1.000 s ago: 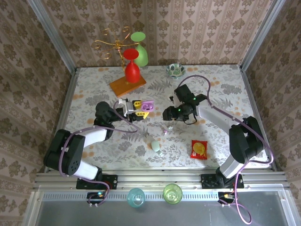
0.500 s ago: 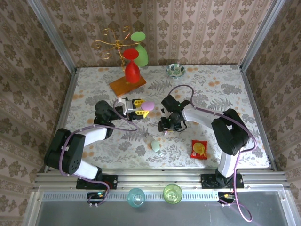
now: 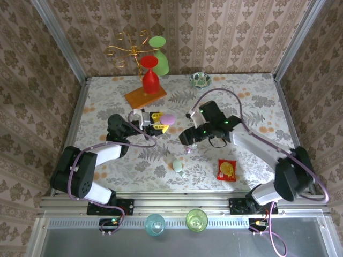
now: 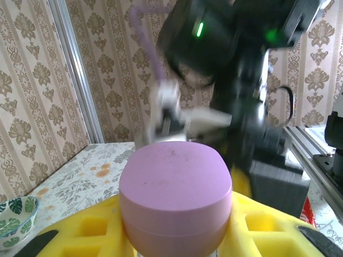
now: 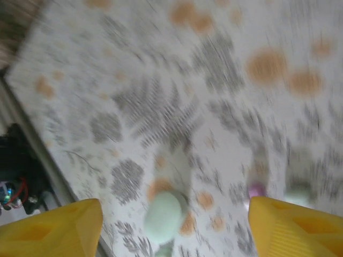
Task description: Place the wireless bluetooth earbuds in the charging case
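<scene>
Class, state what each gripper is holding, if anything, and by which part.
The left gripper holds the lilac case by its lower sides, between its yellow fingers. The right gripper is open and holds nothing.

- You are looking at pictures in which no word, brand, number or sign is coming through clearly enough to read.
- The red snack packet (image 3: 226, 169) is showing you a yellow printed patch in the top view, but any lettering on it is coming out too small to make out.
</scene>
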